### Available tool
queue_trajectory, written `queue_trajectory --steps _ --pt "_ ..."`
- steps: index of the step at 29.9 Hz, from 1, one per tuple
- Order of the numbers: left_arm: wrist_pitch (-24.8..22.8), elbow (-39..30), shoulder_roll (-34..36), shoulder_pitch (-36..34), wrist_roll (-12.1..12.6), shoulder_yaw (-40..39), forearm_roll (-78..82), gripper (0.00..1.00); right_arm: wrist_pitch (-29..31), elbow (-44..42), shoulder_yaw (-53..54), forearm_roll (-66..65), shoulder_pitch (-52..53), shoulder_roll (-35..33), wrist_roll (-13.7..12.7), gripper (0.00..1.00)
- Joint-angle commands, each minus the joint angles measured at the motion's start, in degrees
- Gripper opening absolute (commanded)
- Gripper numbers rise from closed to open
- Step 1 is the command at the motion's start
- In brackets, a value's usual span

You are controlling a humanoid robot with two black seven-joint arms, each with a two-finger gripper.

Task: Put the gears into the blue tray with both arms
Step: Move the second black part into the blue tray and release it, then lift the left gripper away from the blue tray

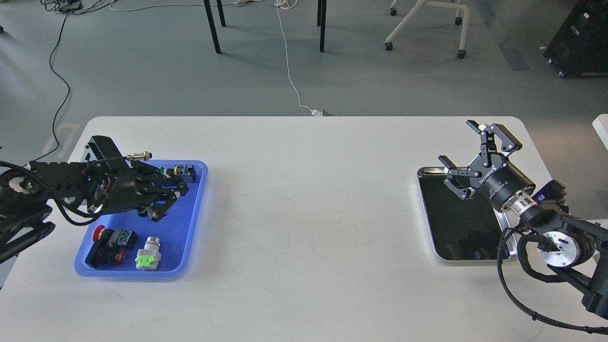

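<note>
left tool (166, 202) low over blue tray (197, 223), fingers dark, state unclear, gears not discernible | right tool (468, 159) splayed empty above steel tray (427, 213), well apart across surface (308, 213) | left arm nearer

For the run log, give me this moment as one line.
left claw: over blue tray, nearly closed | right claw: above steel tray, open | gears: not visible

White table (304, 213): blue tray (197, 209), steel tray (430, 228)
</note>
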Motion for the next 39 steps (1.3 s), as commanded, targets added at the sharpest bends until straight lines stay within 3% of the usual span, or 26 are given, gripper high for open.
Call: queue_trajectory --steps 1,13,15,16,17,18,19,26,34,39 --pt "0.14 0.96 -0.14 2.44 0.0 -0.15 0.0 0.21 -0.06 -0.01 -0.06 0.0 0.01 0.05 0.0 0.97" --pt "0.05 3.6 -1.29 6.84 0.0 -3.4 0.0 0.3 -0.06 0.25 0.02 0.0 -0.16 -0.3 0.0 0.97" --pt "0.05 3.68 -1.29 6.92 0.0 -3.4 0.0 0.43 -0.06 0.25 0.02 0.0 -0.16 -0.48 0.0 0.97" --pt "0.05 3.69 -1.29 6.92 0.0 -3.58 0.0 0.56 -0.06 0.34 0.02 0.0 -0.16 -0.65 0.0 0.97" --pt "0.14 3.77 -1.29 6.92 0.0 -3.75 0.0 0.75 -0.06 0.34 0.02 0.0 -0.25 -0.74 0.0 0.97" --pt "0.14 3.77 -1.29 6.92 0.0 -3.93 0.0 0.86 0.03 0.34 0.02 0.0 -0.25 -0.74 0.0 0.97" --pt "0.14 3.77 -1.29 6.92 0.0 -4.19 0.0 0.88 -0.06 0.43 0.02 0.0 -0.25 -0.83 0.0 0.97" --pt "3.47 2.02 -1.9 6.92 0.0 -11.92 -1.93 0.97 -0.24 0.25 -0.41 0.0 0.19 -0.83 0.0 0.99" --pt "12.17 -0.18 -9.27 10.17 0.0 -12.8 -47.85 0.98 -0.68 0.16 -0.33 0.0 0.54 -0.04 0.0 0.99" --pt "12.8 -0.88 -12.62 13.33 0.0 -12.81 -76.26 0.98 -0.33 0.25 -1.03 -1.92 0.98 -0.65 0.0 0.99"
